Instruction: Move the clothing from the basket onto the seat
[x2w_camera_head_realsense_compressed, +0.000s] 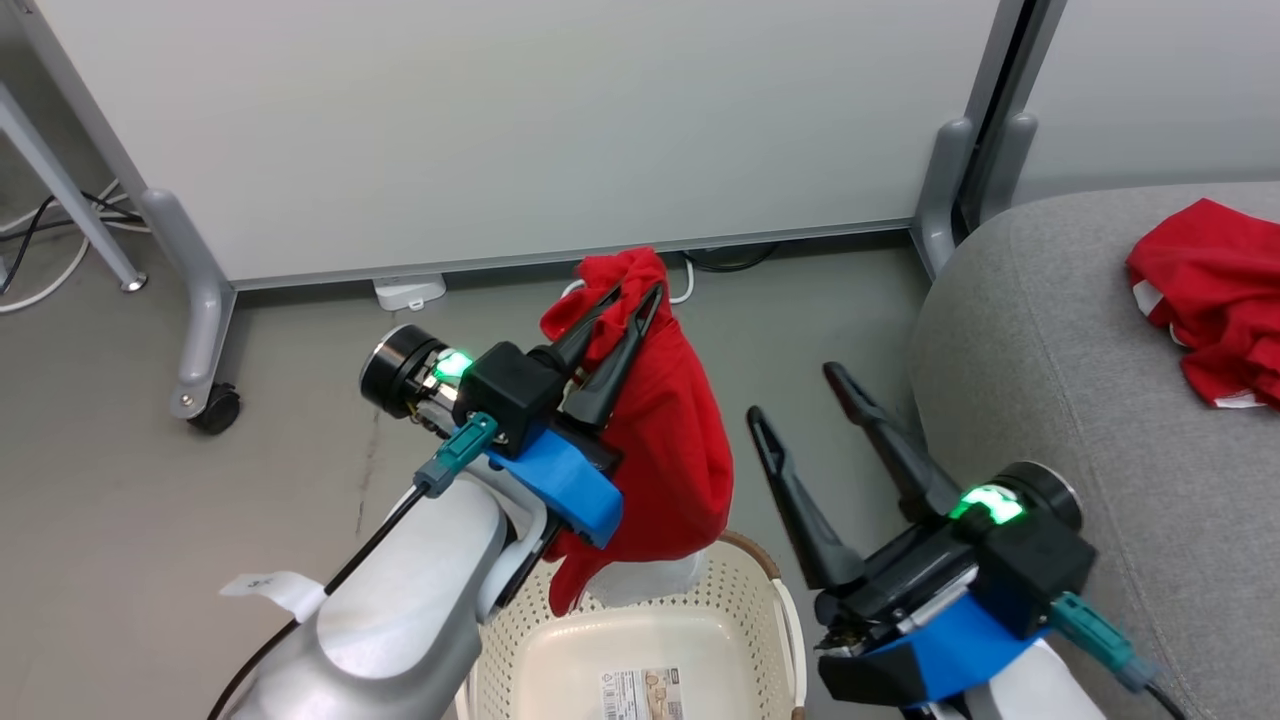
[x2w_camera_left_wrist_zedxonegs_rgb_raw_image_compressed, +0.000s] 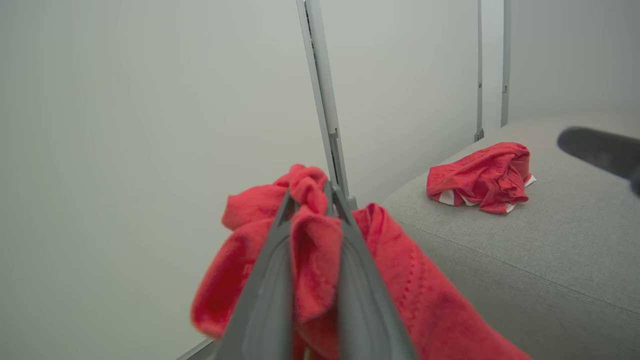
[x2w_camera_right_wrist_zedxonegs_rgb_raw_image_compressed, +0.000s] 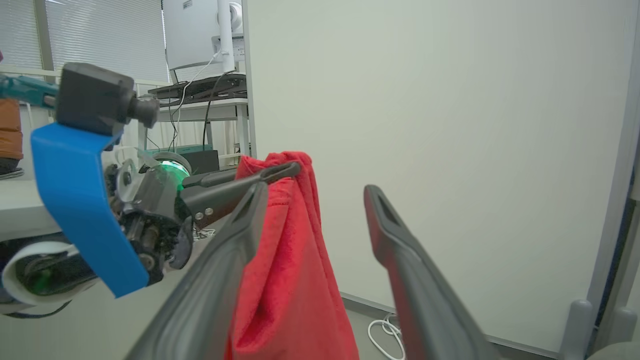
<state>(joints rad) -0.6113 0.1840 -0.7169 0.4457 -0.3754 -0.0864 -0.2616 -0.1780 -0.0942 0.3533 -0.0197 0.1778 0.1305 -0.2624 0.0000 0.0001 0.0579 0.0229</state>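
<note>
My left gripper is shut on a red garment that hangs from its fingertips above the basket. The left wrist view shows the same garment pinched between that gripper's grey fingers. A second red garment with white trim lies crumpled on the grey seat, also seen as a red heap on the seat. My right gripper is open and holds nothing, between the hanging garment and the seat. In the right wrist view its fingers spread wide beside the hanging cloth.
A white partition panel on castor feet stands behind the basket, with cables at its base. The basket floor bears a label sticker. A desk with a monitor stands beyond the partition in the right wrist view.
</note>
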